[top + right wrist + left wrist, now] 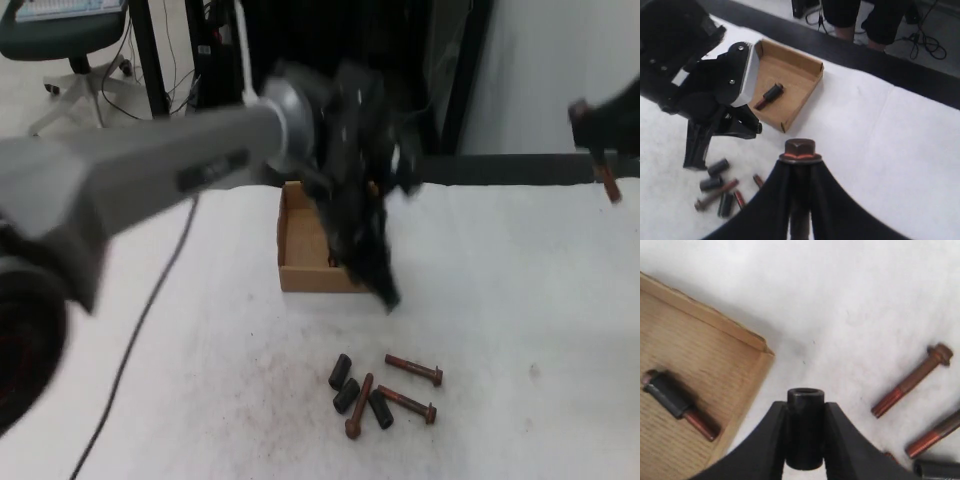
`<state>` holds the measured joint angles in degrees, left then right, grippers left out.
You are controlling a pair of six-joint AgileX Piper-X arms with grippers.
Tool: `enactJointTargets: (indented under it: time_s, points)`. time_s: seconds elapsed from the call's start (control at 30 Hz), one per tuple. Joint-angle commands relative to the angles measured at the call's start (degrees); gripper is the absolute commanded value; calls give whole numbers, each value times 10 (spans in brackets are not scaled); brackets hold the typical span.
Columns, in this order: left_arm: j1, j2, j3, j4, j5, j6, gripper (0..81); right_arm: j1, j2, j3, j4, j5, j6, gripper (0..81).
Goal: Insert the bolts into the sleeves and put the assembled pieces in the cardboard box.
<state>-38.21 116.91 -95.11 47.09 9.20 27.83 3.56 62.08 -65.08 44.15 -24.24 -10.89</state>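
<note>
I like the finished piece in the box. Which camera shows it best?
Left wrist view: the finished piece is close, sleeve and bolt clear. Right wrist view: whole but farther. High view: an arm partly covers the box.

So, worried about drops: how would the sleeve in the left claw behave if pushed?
The sleeve is a smooth cylinder, so lying down it would probably roll. It looks rigid, likely metal, so heavy for its size. The left claw pinches curved sides, so it might slip.

The black two-fingered hand (805, 412) clamps a black cylindrical sleeve (805, 440) over the white bench (850, 300), beside a brown cardboard box (705, 360) holding one sleeved rusty bolt (677, 404), while a reddish-brown hex-headed bolt (912, 381) and a second bolt (935, 434) lie loose opposite.
</note>
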Motion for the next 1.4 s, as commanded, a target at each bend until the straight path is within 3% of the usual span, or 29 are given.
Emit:
enactJointTargets:
  time_s: [0.0, 0.27, 0.4, 0.5, 0.67, 0.87, 1.0, 1.17, 1.37]
  points:
    - [2, -75, 23, -44, -6, -105, 3, -1, -8, 4, -63, -37, 77, 8]
    - [8, -256, 260, -281, 3, -282, 3, -1, -8, 122, -357, -71, 325, 8]
    - [18, -348, 437, -558, 110, -380, 3, 2, -6, 208, -568, -140, 453, 8]
    - [35, -385, 565, -823, 192, -486, 3, 18, 1, 259, -745, -153, 532, 8]
    - [80, -386, 695, -1143, 292, -657, 3, 83, 25, 281, -886, -153, 578, 8]
    - [138, -386, 736, -1197, 497, -676, 3, 191, 68, 272, -915, -152, 553, 8]
    - [166, -386, 736, -1197, 572, -657, 3, 252, 103, 272, -915, -152, 505, 8]
    - [200, -386, 736, -1197, 586, -601, 3, 294, 142, 272, -925, -152, 484, 8]
    - [209, -386, 736, -1197, 526, -414, 3, 305, 164, 272, -1017, -152, 483, 8]
